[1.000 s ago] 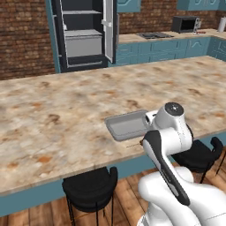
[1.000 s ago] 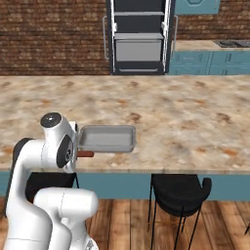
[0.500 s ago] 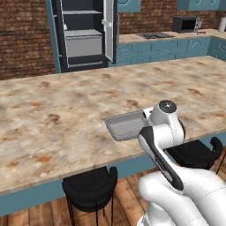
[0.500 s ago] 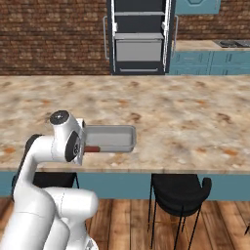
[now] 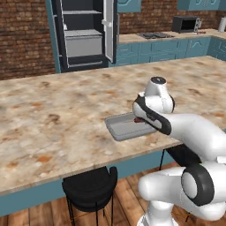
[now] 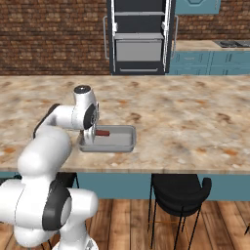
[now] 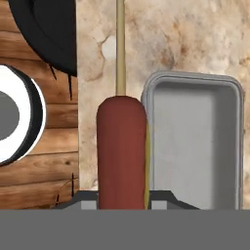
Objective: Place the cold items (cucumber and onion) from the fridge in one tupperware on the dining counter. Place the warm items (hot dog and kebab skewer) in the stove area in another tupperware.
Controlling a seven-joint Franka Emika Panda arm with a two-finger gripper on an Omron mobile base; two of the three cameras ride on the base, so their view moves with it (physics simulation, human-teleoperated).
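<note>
Hot dog beside tupperware on dining counter

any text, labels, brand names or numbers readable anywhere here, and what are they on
None: no readable text in any view.
The black microwave on the far wall counter is too small to show any panel markings.
The tall black fridge, the grey rectangular tupperware tray and the reddish-brown hot dog on a wooden stick carry no label.
</note>
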